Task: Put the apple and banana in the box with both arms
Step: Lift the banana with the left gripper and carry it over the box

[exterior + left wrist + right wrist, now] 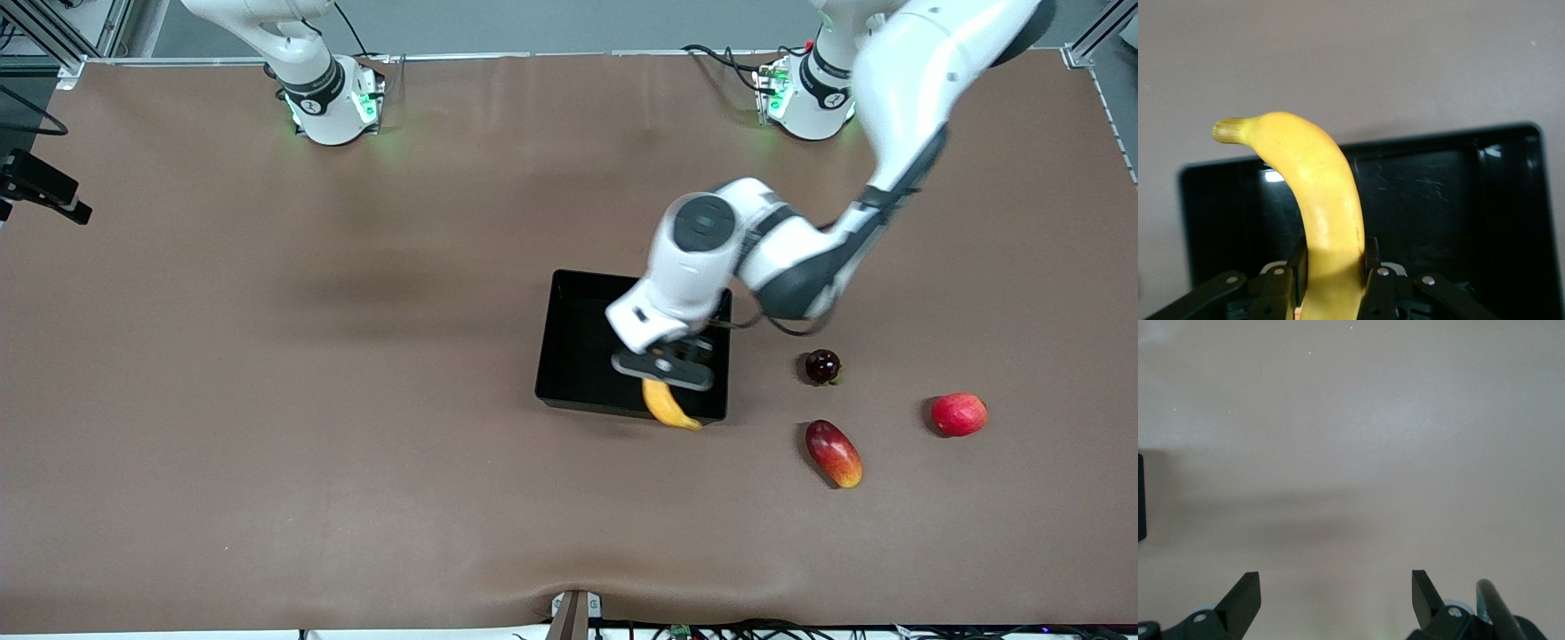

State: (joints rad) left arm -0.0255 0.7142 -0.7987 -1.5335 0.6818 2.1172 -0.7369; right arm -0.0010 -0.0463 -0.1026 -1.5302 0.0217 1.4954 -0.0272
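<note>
Where front view hides it, left claw [1333,280] gripping banana [1318,207]

Even, diffuse overhead light falls on the brown surface [267,400], with soft, broad arm shadows across its middle. Green base lamps glow at each arm's foot. The box [1451,200] shows small white glints on its glossy floor. The banana [1318,200] is evenly lit and slightly soft. In the right wrist view the surface looks pale and washed, crossed by a faint shadow band.
</note>
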